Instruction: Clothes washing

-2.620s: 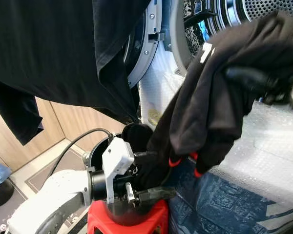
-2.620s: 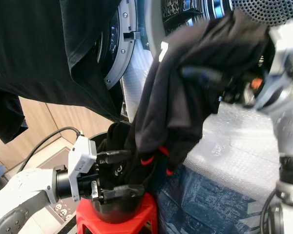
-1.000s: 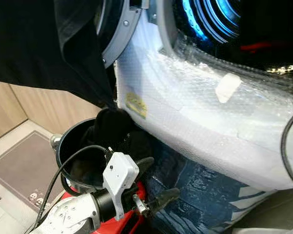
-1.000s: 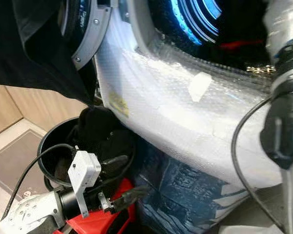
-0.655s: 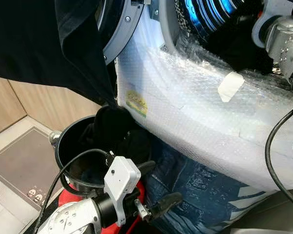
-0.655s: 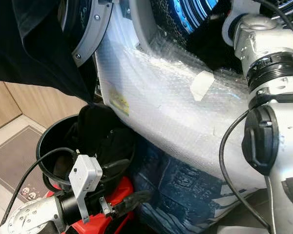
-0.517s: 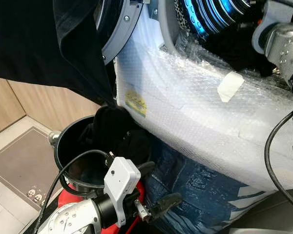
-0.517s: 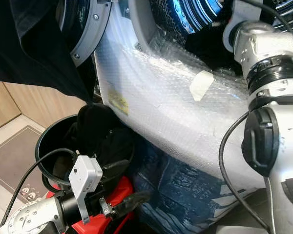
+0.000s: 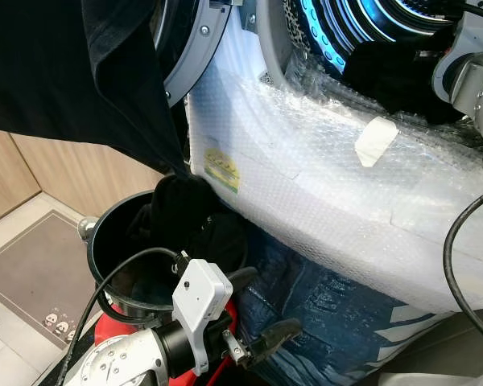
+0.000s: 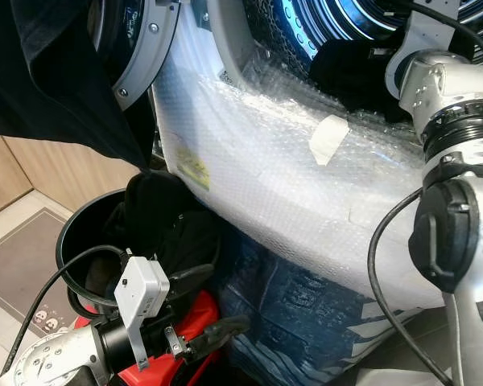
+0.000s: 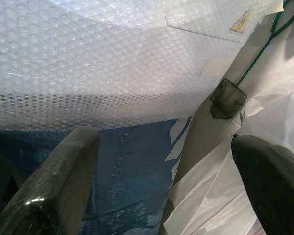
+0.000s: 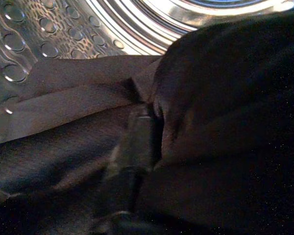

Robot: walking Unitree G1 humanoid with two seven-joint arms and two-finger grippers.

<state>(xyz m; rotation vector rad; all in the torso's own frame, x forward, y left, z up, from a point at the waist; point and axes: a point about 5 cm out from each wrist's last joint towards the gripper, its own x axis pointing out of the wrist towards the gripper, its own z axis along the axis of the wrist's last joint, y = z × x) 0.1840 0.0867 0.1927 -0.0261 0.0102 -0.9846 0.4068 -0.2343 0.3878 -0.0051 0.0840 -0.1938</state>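
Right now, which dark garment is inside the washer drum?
The black garment by the right tool, lying in the lit steel drum; others hang over the door or sit in the black bucket.

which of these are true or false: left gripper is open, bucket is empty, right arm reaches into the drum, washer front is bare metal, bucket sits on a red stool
1. The left gripper is open. True: its two fingers stand apart with nothing between them.
2. The bucket is empty. False: dark clothes are piled in it.
3. The right arm reaches into the drum. True: it goes in at the opening, where a dark garment lies.
4. The washer front is bare metal. False: it is covered in bubble wrap.
5. The bucket sits on a red stool. True.
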